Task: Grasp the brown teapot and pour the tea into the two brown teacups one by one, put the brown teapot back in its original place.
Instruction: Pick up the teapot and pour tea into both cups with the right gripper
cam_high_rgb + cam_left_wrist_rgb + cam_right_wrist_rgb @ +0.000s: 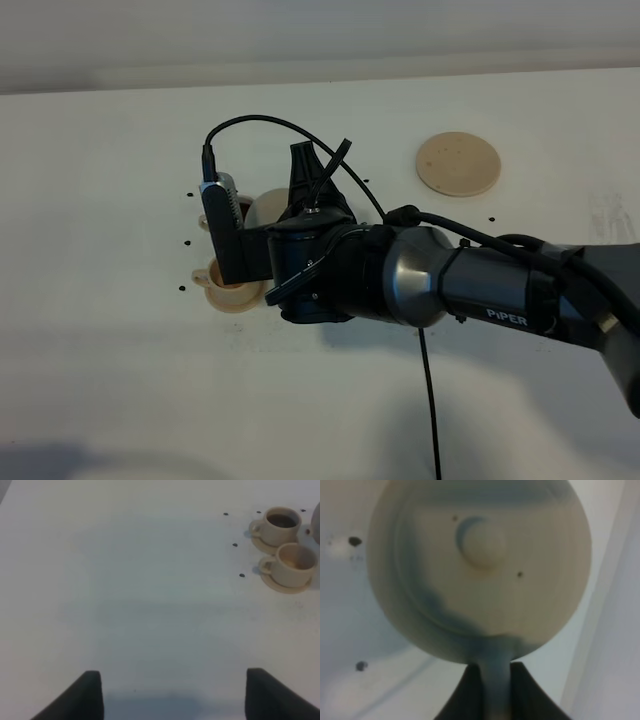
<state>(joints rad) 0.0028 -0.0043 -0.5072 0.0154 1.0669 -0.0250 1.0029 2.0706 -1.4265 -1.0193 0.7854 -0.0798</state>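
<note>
**Status.** The right gripper (pixel 495 692) is pinching the loop handle of the brown teapot (pixel 480 565), with both jaws pressed onto it. The pot is hanging above the table left of centre, just beside the cups on their right. The left gripper (pixel 175 697) is idling well to the left with its fingers spread and nothing between them.

**Hazards.**
- The whole pot is hanging from one thin handle. If it swivels in the jaws, the pour is likely to go wide.
- Only the tip of the spout is in view, so its line over either cup cannot be confirmed. Tea may be landing on a saucer or on the table.
- The far teacup (pixel 280 524) is showing dark liquid, while the near teacup (pixel 295 562) is looking pale inside. Pouring into the far one again risks overfilling it.
- The arm and its wrist camera are hanging low over both cups and could knock one.
- The original place (pixel 458 163), a bare disc, is lying well apart to the far right. Carrying the pot there tilted risks drips.

**Markings.** "PiPER" (pixel 507 314) is showing in white on the right arm. No writing is showing on the crockery.
</note>
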